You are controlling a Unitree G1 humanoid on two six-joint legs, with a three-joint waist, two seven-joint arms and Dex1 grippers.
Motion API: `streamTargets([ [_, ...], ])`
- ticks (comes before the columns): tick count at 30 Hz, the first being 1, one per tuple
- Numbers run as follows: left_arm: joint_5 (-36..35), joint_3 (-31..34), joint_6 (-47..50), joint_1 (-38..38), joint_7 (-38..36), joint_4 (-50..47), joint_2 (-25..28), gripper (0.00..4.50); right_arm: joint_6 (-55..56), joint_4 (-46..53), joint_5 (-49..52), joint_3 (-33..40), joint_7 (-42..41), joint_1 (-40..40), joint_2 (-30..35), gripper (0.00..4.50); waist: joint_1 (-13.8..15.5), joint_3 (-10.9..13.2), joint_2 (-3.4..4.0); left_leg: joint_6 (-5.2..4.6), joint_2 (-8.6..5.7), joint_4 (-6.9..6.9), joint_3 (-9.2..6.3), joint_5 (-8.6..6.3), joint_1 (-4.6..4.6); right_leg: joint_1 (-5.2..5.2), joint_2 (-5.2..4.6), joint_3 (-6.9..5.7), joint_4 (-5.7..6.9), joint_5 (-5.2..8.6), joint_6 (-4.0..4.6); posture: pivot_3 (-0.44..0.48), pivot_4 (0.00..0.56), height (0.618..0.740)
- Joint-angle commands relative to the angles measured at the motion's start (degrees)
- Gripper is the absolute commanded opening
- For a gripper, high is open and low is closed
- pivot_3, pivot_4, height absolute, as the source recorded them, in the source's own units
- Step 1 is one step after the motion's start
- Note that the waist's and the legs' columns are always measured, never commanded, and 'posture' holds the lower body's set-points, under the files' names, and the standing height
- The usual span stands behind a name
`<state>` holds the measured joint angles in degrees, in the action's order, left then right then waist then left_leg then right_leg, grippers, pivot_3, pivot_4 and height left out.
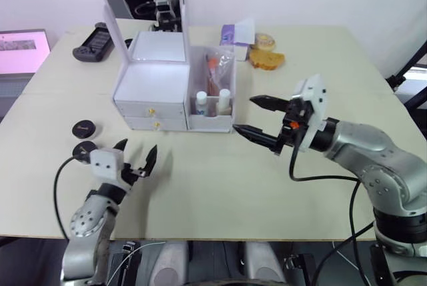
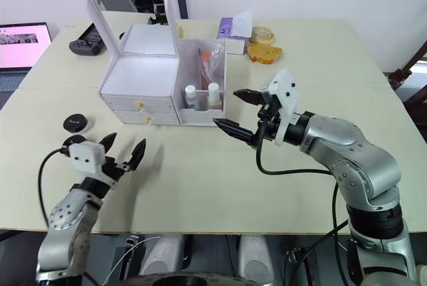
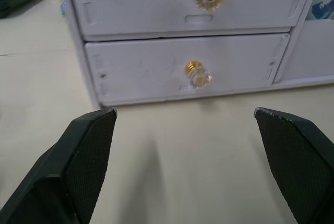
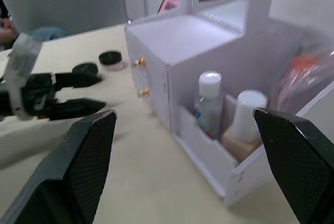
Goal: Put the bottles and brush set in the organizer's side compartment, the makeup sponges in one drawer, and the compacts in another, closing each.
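Note:
The white organizer [image 1: 151,85] stands mid-table with its mirror lid up and both front drawers [image 3: 182,70] shut. Its side compartment [image 1: 212,118] holds the two bottles [image 1: 201,103] [image 1: 224,101] and the bagged brush set [image 1: 215,71]. Two black compacts [image 1: 84,128] [image 1: 81,151] lie on the table left of the organizer. The nearer one is partly behind my left arm. My left gripper [image 1: 137,149] is open and empty, low in front of the drawers. My right gripper [image 1: 245,114] is open and empty, just right of the side compartment. The makeup sponges are out of view.
A purple tissue pack [image 1: 230,33] and yellow round items [image 1: 265,59] lie behind the organizer on the right. A black controller [image 1: 93,45] sits at the back left, with a laptop screen [image 1: 23,49] beyond the table's left edge.

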<state>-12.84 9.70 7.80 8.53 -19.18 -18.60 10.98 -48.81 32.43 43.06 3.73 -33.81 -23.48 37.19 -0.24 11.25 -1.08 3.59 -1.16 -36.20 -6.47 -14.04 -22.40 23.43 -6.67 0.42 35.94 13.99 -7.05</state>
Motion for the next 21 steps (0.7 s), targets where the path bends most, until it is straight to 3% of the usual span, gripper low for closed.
streamTargets([
  [1,1.71,-1.47,-1.68,-2.42,2.32,1.53,-1.07,4.43,-2.59,2.96,1.35,0.28,2.28,-0.93,0.3,4.5,-0.21,0.0,0.0,0.0,0.0,0.0,0.0,0.0,0.0,0.01,0.0,0.0,0.01,-0.01,-0.02,0.0,0.15,0.74],
  [9,4.02,-4.71,-6.15,-7.65,6.73,9.51,-6.36,4.43,-3.79,5.79,2.14,-0.94,4.61,0.45,-1.63,4.5,-0.16,-0.01,0.0,0.0,0.0,0.0,0.0,0.0,-0.01,0.0,0.0,-0.01,-0.01,-0.08,-0.15,0.0,0.15,0.74],
  [12,2.82,-4.12,-8.27,-9.95,6.68,11.65,-7.51,3.62,-3.18,6.69,2.31,-0.23,4.16,1.83,-1.12,4.5,-0.01,-0.01,0.0,0.0,-0.01,-0.02,0.0,0.0,-0.02,0.0,0.0,-0.01,-0.01,-0.09,-0.17,0.0,0.15,0.74],
  [15,2.66,-4.27,-9.0,-11.51,6.76,13.56,-8.08,2.13,-2.59,7.46,2.02,-0.2,3.43,3.39,-0.33,4.5,0.01,-0.01,0.0,0.0,-0.01,-0.01,0.0,0.0,-0.02,0.0,0.0,-0.02,-0.02,-0.09,-0.19,0.0,0.15,0.74],
  [21,3.45,-4.92,-10.19,-12.02,7.17,14.26,-7.91,2.13,-1.49,7.88,1.65,-0.23,2.93,4.84,0.23,4.5,-0.06,-0.01,0.0,0.0,-0.01,0.0,-0.01,0.0,-0.02,0.0,0.0,-0.02,-0.04,-0.1,-0.19,0.0,0.15,0.74],
])
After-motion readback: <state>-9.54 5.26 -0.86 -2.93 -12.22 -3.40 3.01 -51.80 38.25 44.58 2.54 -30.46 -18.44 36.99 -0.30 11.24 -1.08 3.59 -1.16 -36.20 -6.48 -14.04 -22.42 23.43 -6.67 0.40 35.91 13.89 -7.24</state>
